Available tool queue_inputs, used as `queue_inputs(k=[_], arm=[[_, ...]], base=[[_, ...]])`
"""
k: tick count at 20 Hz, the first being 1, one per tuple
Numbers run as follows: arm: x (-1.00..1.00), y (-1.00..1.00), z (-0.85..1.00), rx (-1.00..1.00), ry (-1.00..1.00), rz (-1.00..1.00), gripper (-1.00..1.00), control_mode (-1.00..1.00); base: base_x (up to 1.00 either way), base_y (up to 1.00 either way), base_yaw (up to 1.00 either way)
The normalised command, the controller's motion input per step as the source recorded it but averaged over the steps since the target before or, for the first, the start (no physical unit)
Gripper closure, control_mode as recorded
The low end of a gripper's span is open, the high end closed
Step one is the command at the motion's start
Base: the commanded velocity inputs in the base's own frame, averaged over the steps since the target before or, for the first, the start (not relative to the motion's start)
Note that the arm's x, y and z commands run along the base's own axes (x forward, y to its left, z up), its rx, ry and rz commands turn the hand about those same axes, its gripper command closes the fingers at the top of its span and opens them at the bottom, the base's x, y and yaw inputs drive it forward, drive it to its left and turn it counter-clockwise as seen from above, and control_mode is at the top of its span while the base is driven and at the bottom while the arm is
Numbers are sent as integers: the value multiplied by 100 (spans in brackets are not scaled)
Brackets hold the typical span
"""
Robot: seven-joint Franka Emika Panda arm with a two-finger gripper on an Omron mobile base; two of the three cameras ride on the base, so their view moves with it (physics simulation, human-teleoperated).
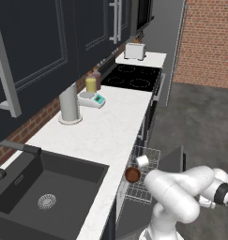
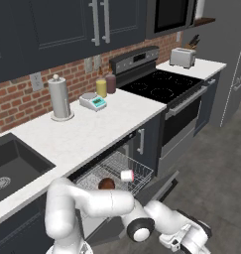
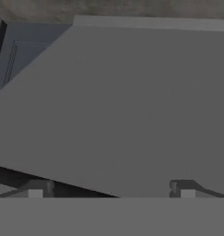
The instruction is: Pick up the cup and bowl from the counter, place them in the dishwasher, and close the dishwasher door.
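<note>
The rack point(image 1: 144, 176) of the dishwasher point(image 2: 104, 166) is pulled out from under the white surface point(image 1: 106, 126), and both dishes sit in it: the brown bowl point(image 1: 133, 175) at the end nearer the sink point(image 1: 45, 185), the white cup point(image 1: 142, 161) lying on its side just beside it, toward the stove point(image 1: 134, 76). The dishwasher door point(image 3: 132, 106) stands partly lowered beyond the rack. The pincer point(image 3: 111, 190) is some way off from the door's flat grey face, its fingertips point(image 3: 39, 188) wide apart and holding nothing.
</note>
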Motion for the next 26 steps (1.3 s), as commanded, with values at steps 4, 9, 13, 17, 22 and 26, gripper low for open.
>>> queue_inputs(k=[4,9,13,17,22,26], arm=[[40,41,-50,0,0,0,-100,-100],[38,43,-44,0,0,0,-100,-100],[37,42,-29,0,0,0,-100,-100],[35,36,-6,0,0,0,-100,-100],[25,36,3,7,0,0,-100,-100],[19,49,23,12,-2,0,-100,-100]], base=[[0,0,0],[0,0,0],[0,0,0],[0,0,0],[0,0,0],[0,0,0]])
